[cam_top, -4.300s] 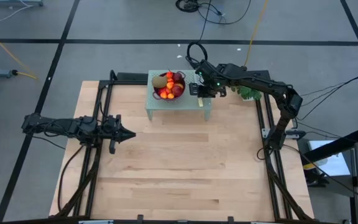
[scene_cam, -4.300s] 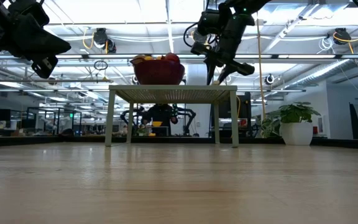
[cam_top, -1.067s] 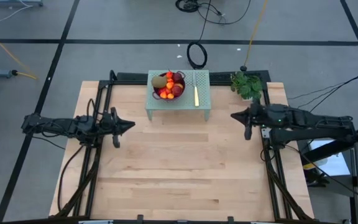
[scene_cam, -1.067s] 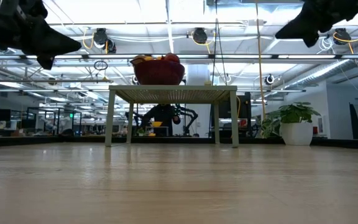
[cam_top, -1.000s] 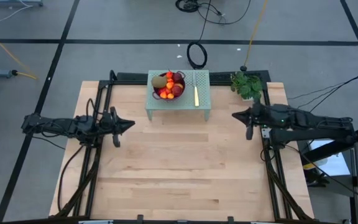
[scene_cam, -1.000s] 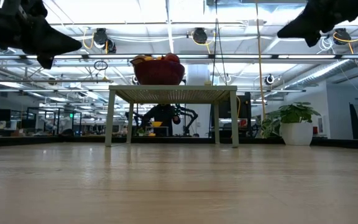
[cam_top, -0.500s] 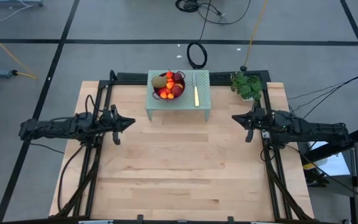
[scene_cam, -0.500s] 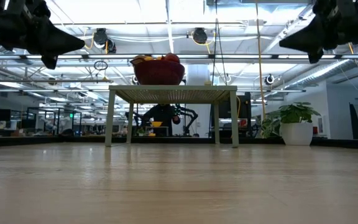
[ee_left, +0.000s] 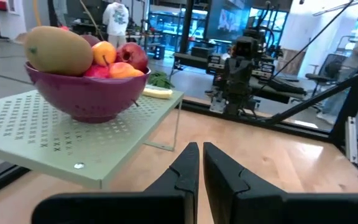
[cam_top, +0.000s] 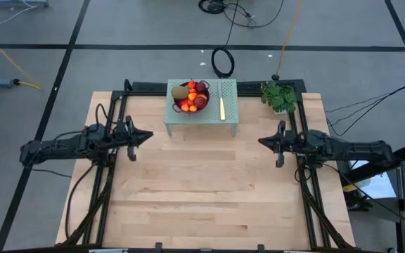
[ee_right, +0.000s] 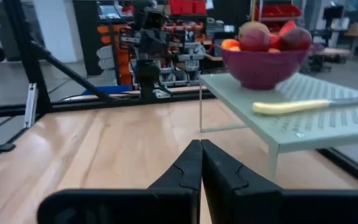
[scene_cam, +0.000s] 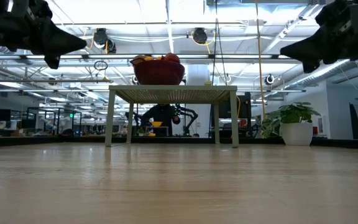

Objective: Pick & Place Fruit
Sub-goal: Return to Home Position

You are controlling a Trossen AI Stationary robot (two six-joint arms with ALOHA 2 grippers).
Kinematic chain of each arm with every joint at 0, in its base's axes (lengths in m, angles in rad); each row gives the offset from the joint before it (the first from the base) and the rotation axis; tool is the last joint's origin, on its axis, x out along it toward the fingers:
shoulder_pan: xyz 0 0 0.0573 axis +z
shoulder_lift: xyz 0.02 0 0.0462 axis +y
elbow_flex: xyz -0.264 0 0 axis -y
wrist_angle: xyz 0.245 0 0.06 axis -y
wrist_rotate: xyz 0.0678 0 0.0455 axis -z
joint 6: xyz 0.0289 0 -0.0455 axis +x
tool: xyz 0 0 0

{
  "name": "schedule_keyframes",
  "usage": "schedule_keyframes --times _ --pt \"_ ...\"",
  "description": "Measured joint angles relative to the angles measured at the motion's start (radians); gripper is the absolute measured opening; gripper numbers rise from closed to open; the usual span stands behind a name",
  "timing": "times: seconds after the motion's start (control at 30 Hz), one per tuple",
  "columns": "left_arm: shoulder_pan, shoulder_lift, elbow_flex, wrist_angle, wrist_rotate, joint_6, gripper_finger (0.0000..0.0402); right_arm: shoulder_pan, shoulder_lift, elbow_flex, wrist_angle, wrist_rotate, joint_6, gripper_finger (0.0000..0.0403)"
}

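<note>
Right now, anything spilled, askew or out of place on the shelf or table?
Nothing stands out. The fruit is piled inside the bowl on the shelf, the knife lies flat beside it. The left end effector and right end effector hang shut and empty over the table.

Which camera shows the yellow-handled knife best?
The right wrist view: the yellow-handled knife lies close, handle and blade both plain, beside the purple bowl. The high view shows a thin sliver; the left wrist view, only its handle end past the bowl; the low view, nothing clear.
</note>
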Motion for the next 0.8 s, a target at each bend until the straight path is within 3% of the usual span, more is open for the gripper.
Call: schedule_keyframes --times 0.23,0.43,0.63,0.8 --pt "0.03 0.0 0.0 -0.029 -0.002 0.009 0.0021 0.0 -0.109 0.0 -0.092 -0.024 -0.052 0.0001" --pt "0.049 0.0 0.0 -0.077 -0.08 0.007 0.0021 0.0 -0.174 0.0 -0.245 -0.019 0.014 0.0" --pt "0.053 0.0 0.0 -0.089 -0.189 0.009 0.0021 0.0 -0.175 0.0 -0.247 0.045 -0.082 0.0" --pt "0.053 0.0 0.0 -0.09 -0.198 0.009 0.0021 0.0 -0.175 0.0 -0.247 0.109 -0.078 0.0"
